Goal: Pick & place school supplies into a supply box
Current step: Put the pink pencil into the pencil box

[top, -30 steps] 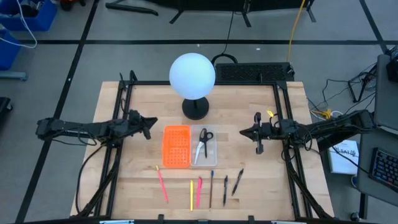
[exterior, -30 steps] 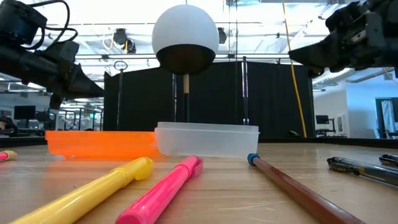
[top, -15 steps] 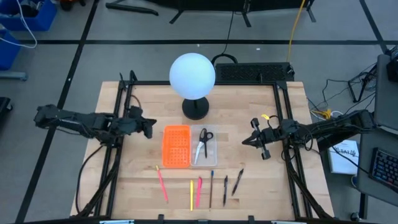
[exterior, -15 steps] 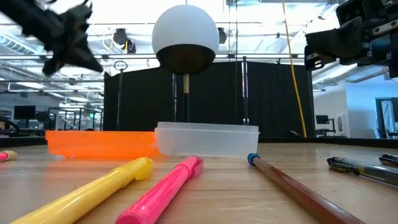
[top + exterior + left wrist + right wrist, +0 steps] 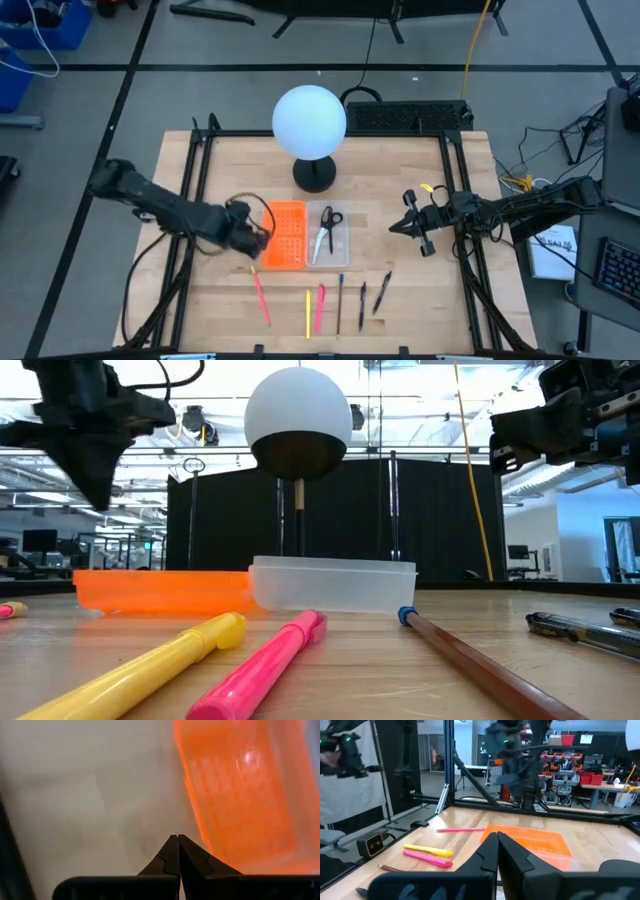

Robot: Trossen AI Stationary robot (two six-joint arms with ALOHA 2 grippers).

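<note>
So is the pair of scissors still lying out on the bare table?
No, the black-handled scissors already lie inside the clear plastic tray beside the orange perforated half.

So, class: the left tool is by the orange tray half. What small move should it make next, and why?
Probably open its fingers and drop toward the pink pen. The left tool is shut, holds nothing, and hangs beside the orange half, with that pen lying nearest on the table. Only the scissors are boxed. The right tool waits, shut.

Mid-frame in our high view, the scissors [image 5: 326,231] lie in the supply box [image 5: 342,258]; pens [image 5: 320,307] sit below it, the lamp [image 5: 310,124] above.
</note>
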